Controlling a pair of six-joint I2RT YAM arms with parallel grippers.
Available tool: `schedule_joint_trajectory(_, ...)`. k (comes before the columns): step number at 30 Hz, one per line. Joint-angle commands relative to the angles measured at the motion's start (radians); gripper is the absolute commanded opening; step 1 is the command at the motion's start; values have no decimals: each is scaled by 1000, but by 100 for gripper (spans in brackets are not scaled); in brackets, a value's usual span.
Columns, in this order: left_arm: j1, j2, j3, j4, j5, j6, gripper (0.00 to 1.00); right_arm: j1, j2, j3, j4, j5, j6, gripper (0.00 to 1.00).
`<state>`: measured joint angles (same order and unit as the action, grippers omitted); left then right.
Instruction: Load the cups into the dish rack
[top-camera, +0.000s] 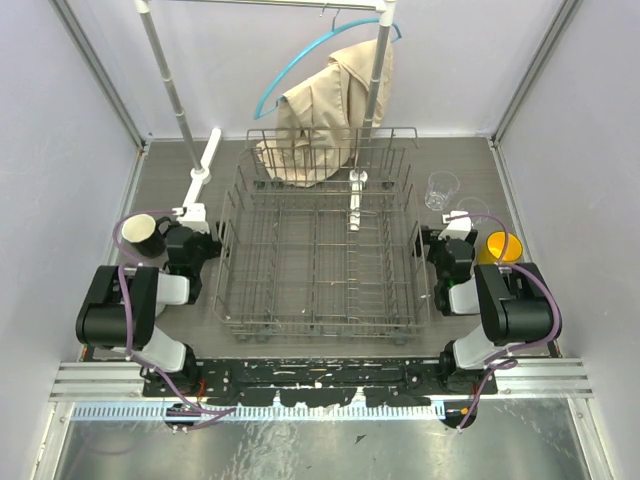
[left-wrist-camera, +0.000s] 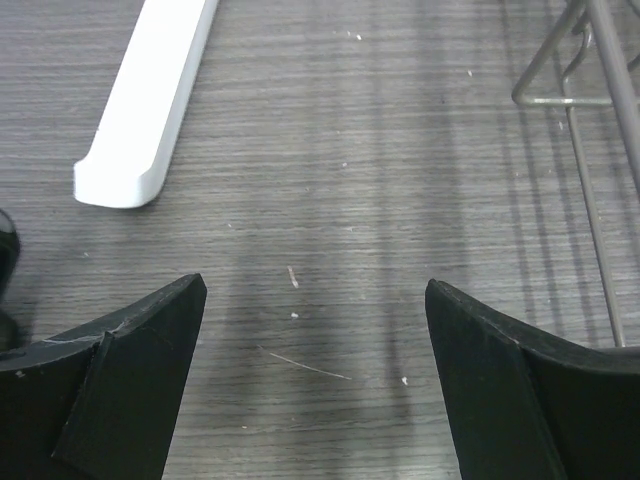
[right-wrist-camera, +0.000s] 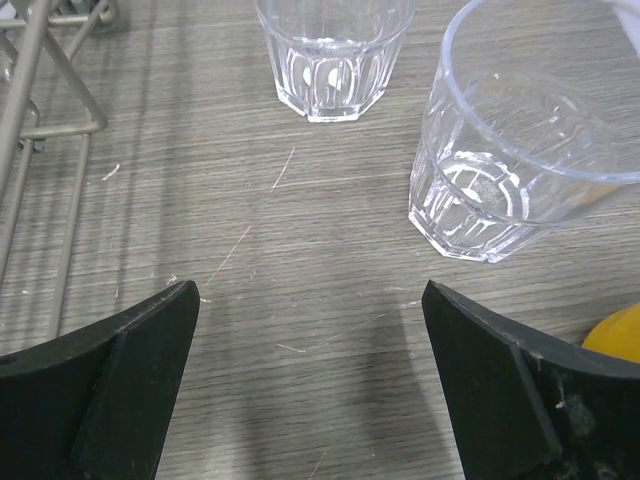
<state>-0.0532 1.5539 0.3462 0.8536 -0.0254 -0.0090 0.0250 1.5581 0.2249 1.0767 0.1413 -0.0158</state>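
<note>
The grey wire dish rack (top-camera: 229, 250) stands mid-table with no cups in it. A black mug (top-camera: 140, 235) stands left of it, and its edge shows in the left wrist view (left-wrist-camera: 4, 255). My left gripper (top-camera: 196, 232) is open and empty between mug and rack, low over bare table (left-wrist-camera: 315, 300). Two clear tumblers (top-camera: 441, 190) (top-camera: 470, 213) and a yellow mug (top-camera: 500, 247) stand right of the rack. My right gripper (top-camera: 453, 238) is open and empty (right-wrist-camera: 310, 295), just short of the tumblers (right-wrist-camera: 335, 50) (right-wrist-camera: 510, 150); the yellow mug (right-wrist-camera: 615, 335) is at its right. The white mug is out of view.
A clothes rail of metal poles (top-camera: 165, 75) with white feet (top-camera: 205, 165) (left-wrist-camera: 150, 100) stands at the back, and one foot lies inside the rack (top-camera: 356, 200). A beige garment (top-camera: 330, 110) hangs over the rack's far edge. Rack wires edge both wrist views (left-wrist-camera: 590, 100) (right-wrist-camera: 40, 100). Walls enclose the table.
</note>
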Motion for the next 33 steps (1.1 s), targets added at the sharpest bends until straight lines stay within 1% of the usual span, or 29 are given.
schedule_joint_trajectory(1, 2, -86, 13, -11, -61, -16, 98, 14, -104, -3, 33, 37, 18, 100)
schedule_joint_trajectory(7, 2, -258, 31, -190, -91, -32, 98, 20, -302, 19, -170, 65, 31, 100)
schedule_joint_trajectory(10, 2, -376, 28, -285, -142, -67, 98, 22, -421, 20, -280, 129, 28, 100)
schedule_joint_trajectory(12, 3, -447, 50, -407, -191, -96, 98, 23, -480, 28, -349, 156, 33, 100)
schedule_joint_trajectory(14, 3, -524, 97, -565, -222, -107, 98, 22, -530, 56, -413, 162, 46, 100)
schedule_joint_trajectory(18, 3, -639, 176, -741, -234, -110, 98, 23, -613, 108, -532, 156, 64, 99)
schedule_joint_trajectory(21, 3, -684, 245, -847, -233, -105, 98, 23, -650, 167, -630, 144, 77, 99)
schedule_joint_trajectory(24, 2, -681, 339, -974, -246, -88, 98, 23, -648, 242, -712, 117, 98, 96)
schedule_joint_trajectory(27, 5, -636, 462, -1130, -246, -65, 98, 23, -627, 320, -785, 87, 111, 95)
schedule_joint_trajectory(29, 17, -579, 558, -1253, -259, -77, 100, 23, -606, 380, -834, 38, 118, 94)
schedule_joint_trajectory(31, 56, -490, 664, -1393, -277, -109, 99, 23, -584, 445, -907, 21, 127, 92)
schedule_joint_trajectory(32, 78, -447, 739, -1492, -305, -134, 99, 22, -573, 477, -939, 17, 133, 92)
schedule_joint_trajectory(33, 93, -409, 782, -1549, -336, -147, 99, 22, -567, 503, -961, 10, 134, 92)
